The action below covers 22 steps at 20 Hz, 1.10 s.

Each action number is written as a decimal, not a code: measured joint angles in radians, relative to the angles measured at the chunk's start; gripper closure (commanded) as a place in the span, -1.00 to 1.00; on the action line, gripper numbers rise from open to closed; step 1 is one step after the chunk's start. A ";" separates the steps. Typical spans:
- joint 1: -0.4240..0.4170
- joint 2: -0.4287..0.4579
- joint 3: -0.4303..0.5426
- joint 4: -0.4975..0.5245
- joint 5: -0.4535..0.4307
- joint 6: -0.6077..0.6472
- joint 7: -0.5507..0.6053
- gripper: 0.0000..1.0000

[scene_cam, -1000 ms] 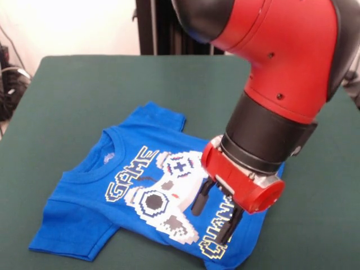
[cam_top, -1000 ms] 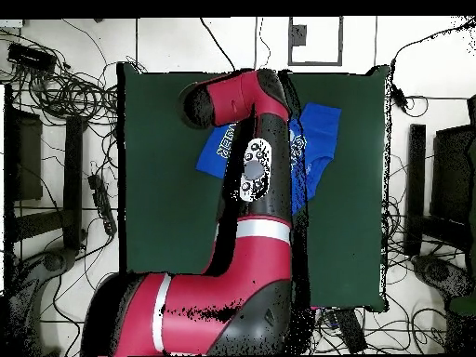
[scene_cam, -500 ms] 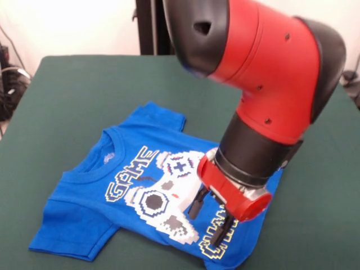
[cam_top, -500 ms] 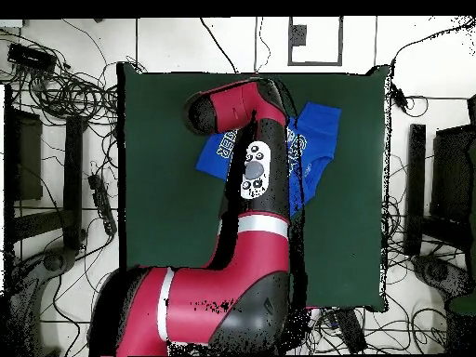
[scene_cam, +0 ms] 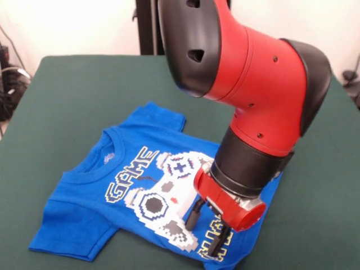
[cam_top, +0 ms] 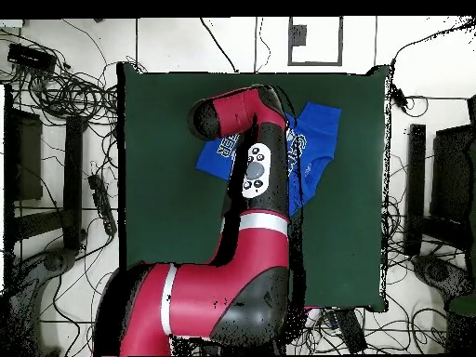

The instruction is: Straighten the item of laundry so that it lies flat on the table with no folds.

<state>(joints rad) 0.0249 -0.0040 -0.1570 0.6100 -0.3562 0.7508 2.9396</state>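
One blue T-shirt (scene_cam: 121, 202), one gripper (scene_cam: 209, 226) lower over it than a second ago.
Since the earlier frame the arm (cam_top: 244, 232) has swung nearer and dropped; its two fingers (scene_cam: 193, 215) are spread apart, gripping nothing, tips at the shirt's lower lettering. Shirt lies on the green table (scene_cam: 73, 90), front up.

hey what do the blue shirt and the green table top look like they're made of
The blue shirt looks like soft knit cotton or a cotton blend: matte, draping with shallow wrinkles, with a flat printed graphic. The table top looks like dark green felt or similar fabric: dull, even, no glare. Neither can be confirmed by sight alone.
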 measured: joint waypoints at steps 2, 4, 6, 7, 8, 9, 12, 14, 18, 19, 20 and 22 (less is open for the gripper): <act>-0.002 -0.001 0.001 0.004 0.000 -0.013 0.000 -1.00; -0.004 -0.005 0.005 0.011 0.001 -0.023 0.000 -1.00; -0.010 -0.011 0.015 0.021 0.004 -0.031 0.000 -1.00; -0.013 -0.013 0.020 0.023 0.004 -0.033 0.000 -1.00; -0.019 -0.019 0.032 0.031 0.007 -0.038 0.000 -1.00; -0.025 -0.024 0.041 0.035 0.009 -0.042 0.000 -1.00; -0.042 -0.036 0.074 0.042 0.018 -0.053 0.000 -1.00; -0.053 -0.044 0.100 0.042 0.026 -0.062 0.000 -1.00; -0.066 -0.055 0.145 0.043 0.033 -0.080 0.000 -1.00; -0.068 -0.057 0.153 0.044 0.033 -0.083 0.000 -1.00; -0.073 -0.063 0.178 0.044 0.033 -0.090 0.000 -1.00; -0.075 -0.067 0.193 0.044 0.033 -0.092 0.000 -1.00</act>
<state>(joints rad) -0.0496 -0.0711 0.0359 0.6543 -0.3228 0.6591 2.9394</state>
